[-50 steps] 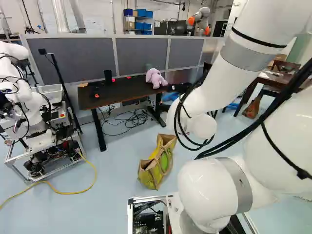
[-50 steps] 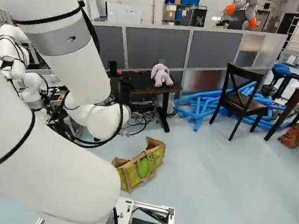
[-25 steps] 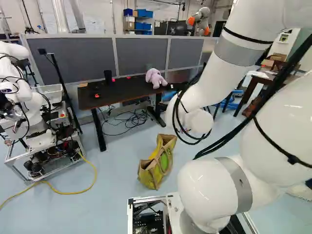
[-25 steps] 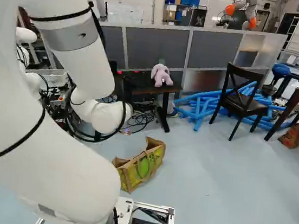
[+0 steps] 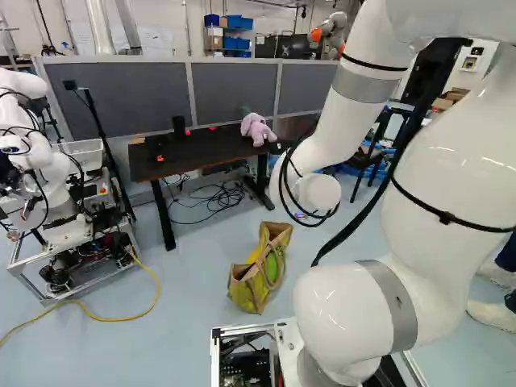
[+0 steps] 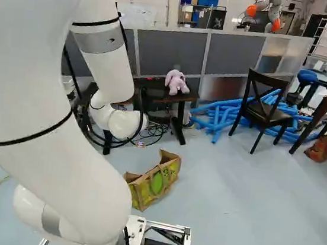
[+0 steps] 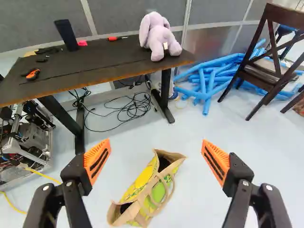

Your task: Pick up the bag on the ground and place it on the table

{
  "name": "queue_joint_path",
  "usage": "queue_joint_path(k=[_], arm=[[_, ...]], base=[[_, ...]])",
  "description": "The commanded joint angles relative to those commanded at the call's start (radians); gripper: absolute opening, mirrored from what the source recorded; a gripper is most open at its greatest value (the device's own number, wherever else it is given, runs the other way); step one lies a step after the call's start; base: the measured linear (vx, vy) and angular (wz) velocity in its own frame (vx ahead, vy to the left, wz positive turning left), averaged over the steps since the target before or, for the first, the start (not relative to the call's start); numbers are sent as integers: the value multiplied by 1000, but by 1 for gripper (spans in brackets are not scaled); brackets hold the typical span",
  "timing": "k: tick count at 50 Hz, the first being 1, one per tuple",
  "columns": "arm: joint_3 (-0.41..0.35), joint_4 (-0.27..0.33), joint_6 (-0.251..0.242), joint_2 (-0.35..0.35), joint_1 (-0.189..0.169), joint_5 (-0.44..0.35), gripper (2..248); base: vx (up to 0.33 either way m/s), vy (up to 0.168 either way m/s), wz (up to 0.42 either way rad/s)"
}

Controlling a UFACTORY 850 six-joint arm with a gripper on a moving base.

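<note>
Claw (image 7: 156, 154) seen wide apart, orange pads (image 7: 97, 160) well separated, nothing gripped. Bag (image 7: 143, 179) located on the floor (image 7: 194, 202), below the claw and ahead of it, framed between the two fingers but touched by neither. In the left base view, it is found between the table (image 5: 193, 153) and the arm's base, just in front of the right table leg.

Bag patterned in yellow and green, edged and ended in tan. Top gaping, dark inside at both ends; sides slumped and creased. Tan handles (image 7: 173, 188) draped over one side, a green patch framed by a loop.

Contents not made out, the interior being lost in shadow; underside hidden. Claw not made out in either base view. Table's near end cut off in the wrist view and partly covered by the arm in the right base view.
</note>
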State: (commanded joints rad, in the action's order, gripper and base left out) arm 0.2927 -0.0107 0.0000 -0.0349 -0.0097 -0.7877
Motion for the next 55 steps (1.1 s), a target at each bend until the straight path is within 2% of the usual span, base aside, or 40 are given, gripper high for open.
queue_joint_path(k=[55], arm=[[219,-91,0,-336,7,166,247]], base=[[0,0,0]])
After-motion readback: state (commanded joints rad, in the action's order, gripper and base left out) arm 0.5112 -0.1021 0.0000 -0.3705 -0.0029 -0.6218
